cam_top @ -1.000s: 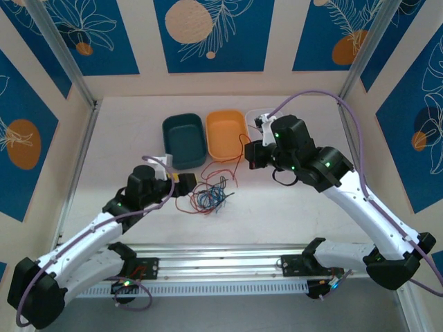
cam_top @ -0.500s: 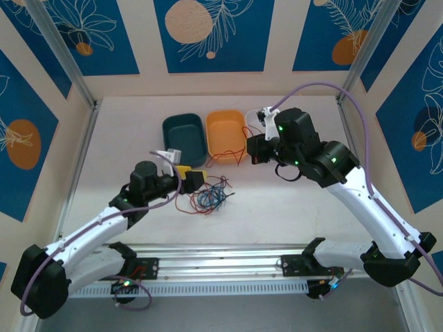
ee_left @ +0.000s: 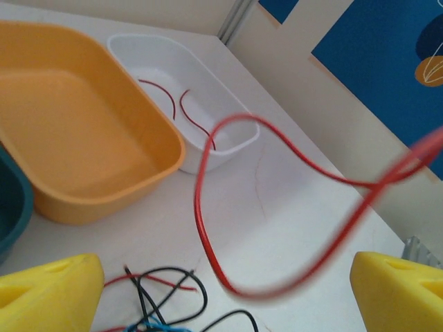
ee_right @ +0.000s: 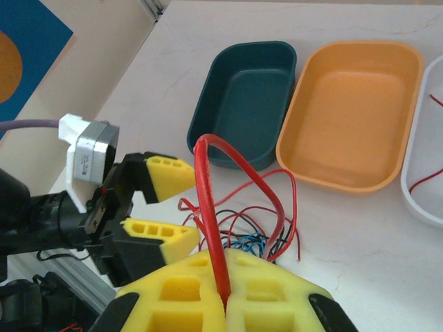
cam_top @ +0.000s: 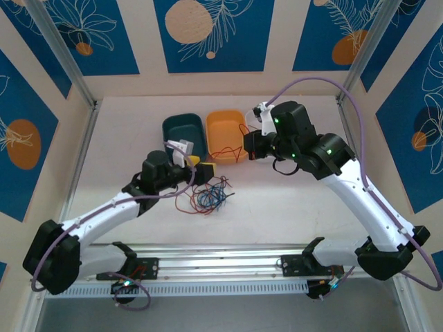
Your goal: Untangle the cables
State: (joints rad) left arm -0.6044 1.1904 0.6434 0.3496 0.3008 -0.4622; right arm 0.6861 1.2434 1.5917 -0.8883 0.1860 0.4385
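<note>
While most of the cables (cam_top: 208, 196) lie in a loose red, black and blue heap on the table (cam_top: 297, 207), just on the near side of the teal bin (cam_top: 183, 140) and the orange bin (cam_top: 225, 133), one red cable (ee_right: 206, 200) hangs clear of that heap from my right gripper (ee_right: 223, 280), whose yellow jaws are pressed together on it. From the pinch the strand arches up and bends back down toward the tangle. In the left wrist view it hangs as a wide loop in front of the orange bin and the white bin (ee_left: 208, 76), and I cannot see it touching either of my left fingers. The white bin, rightmost of the three, holds a few short red strands (ee_left: 169, 104). My left gripper (cam_top: 206, 171) hovers well above the far left edge of the heap, jaws spread wide and holding nothing, pointed toward the orange bin. My right arm reaches in from the right with its wrist over the near ends of the orange and white bins, hiding most of the white bin from above. Compared with half a second ago, my left arm is stretched farther toward the bins, and my right gripper has shifted slightly left and away from me.
</note>
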